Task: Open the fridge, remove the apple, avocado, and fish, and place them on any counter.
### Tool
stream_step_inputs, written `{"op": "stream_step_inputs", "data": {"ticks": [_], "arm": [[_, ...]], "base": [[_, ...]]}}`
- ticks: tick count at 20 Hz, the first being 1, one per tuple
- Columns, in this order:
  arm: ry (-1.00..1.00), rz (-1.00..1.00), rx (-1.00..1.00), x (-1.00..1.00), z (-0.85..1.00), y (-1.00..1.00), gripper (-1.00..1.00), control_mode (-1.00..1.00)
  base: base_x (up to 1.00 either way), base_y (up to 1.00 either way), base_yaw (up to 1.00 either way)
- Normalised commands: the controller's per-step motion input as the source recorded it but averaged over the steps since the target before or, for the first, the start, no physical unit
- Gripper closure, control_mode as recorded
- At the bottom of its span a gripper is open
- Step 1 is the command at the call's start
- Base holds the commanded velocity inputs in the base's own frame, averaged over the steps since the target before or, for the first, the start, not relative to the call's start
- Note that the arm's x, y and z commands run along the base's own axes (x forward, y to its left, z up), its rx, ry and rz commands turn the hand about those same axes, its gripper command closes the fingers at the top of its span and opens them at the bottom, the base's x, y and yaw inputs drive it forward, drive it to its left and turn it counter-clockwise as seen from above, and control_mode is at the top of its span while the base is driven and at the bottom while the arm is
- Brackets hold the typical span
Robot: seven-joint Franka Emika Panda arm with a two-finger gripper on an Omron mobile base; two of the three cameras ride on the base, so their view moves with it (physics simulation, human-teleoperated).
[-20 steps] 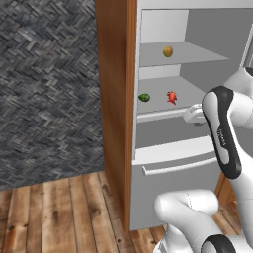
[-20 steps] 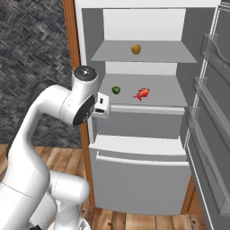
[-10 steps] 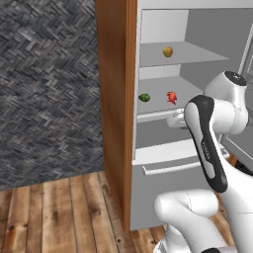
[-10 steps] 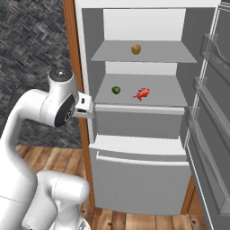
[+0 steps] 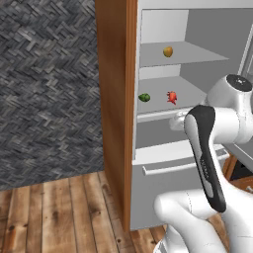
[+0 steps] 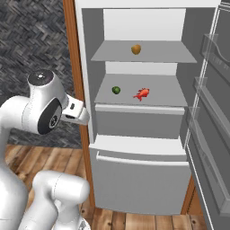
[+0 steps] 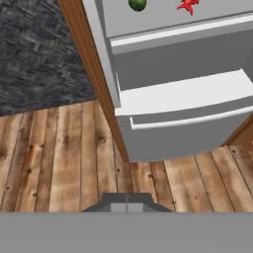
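Glossy white rounded arm (image 6: 27, 121) segments, dark grey joint caps, 1 black strip along a link

**Fridge open, three items on shelves**

The fridge (image 6: 139, 179) stands open, door (image 6: 211, 134) swung to the right. Apple (image 6: 136, 49) sits on the upper shelf (image 6: 170, 56), alone, near the middle. One shelf down, avocado (image 6: 116, 90) lies left and fish (image 6: 141, 93) right, near each other but apart. Below that shelf a closed drawer (image 6: 139, 123), then a lower drawer front. Wood panel (image 5: 116, 99) flanks the fridge's left side; patterned wall (image 5: 49, 89) further left. Plank floor (image 7: 59, 153) in front.
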Motion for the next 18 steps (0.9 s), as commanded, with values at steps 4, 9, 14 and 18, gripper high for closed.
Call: {"op": "stream_step_inputs", "data": {"ticks": [4,9,14,18], "arm": [[-0.02,-0.13,-0.07,-0.08,0.14,0.00,1.00,-1.00],[-0.02,-0.03,-0.07,0.00,0.15,0.00,1.00,-1.00],[0.00,0.00,0.00,0.00,0.00,0.00,1.00,1.00],[0.00,0.00,0.00,0.00,0.00,0.00,1.00,1.00]], "base": [[0.00,0.00,0.00],[0.00,0.00,0.00],[0.00,-0.11,0.01],[0.03,-0.34,0.00]]}}
